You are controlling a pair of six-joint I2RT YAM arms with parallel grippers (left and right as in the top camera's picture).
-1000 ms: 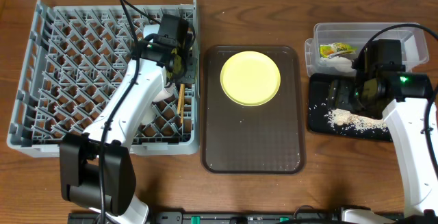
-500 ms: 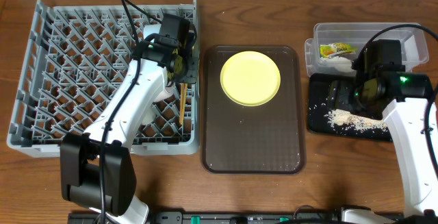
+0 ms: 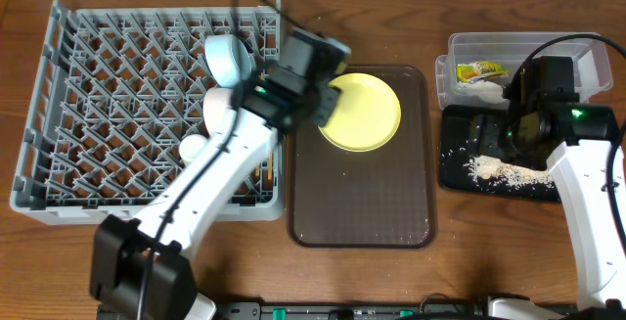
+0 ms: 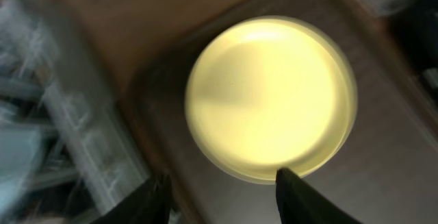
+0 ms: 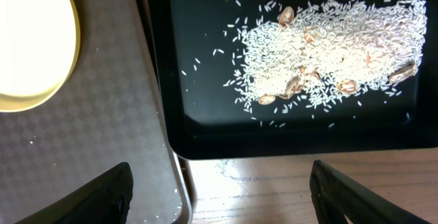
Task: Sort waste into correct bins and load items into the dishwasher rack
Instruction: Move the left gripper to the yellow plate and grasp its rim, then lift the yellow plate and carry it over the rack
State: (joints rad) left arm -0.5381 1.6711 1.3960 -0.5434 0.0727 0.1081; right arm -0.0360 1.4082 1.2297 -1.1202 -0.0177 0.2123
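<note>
Wooden table (image 3: 460, 251) viewed from above; all places are given from the brown serving tray (image 3: 362, 203) at centre.

- **On the tray:** the yellow plate (image 3: 367, 114) lies flat at the far end and is not yet loaded.
- **Left arm:** the left gripper (image 3: 325, 103) hangs over the plate's left rim. In the blurred wrist view its fingers (image 4: 301, 200) stand apart with nothing between them, and the plate is just beyond the tips.
- **Left of the tray:** the dishwasher rack (image 3: 147, 207) sits just beside it. Near its tray-side edge it holds the small white cup (image 3: 193, 148), the white bowl (image 3: 217, 108) and the light-blue bowl (image 3: 227, 58).
- **Right of the tray:** the black tray (image 3: 455, 154) carries the rice scraps (image 3: 504, 170). The right gripper (image 3: 486, 132) hovers above it, jaws wide and empty.
- **Beyond the black tray:** the clear tub (image 3: 548, 46) contains the snack wrapper (image 3: 482, 69).

The waste appears largely binned, though the tissue cannot be made out for certain. The plate is the evident remaining item, and the chopsticks cannot be confirmed.
</note>
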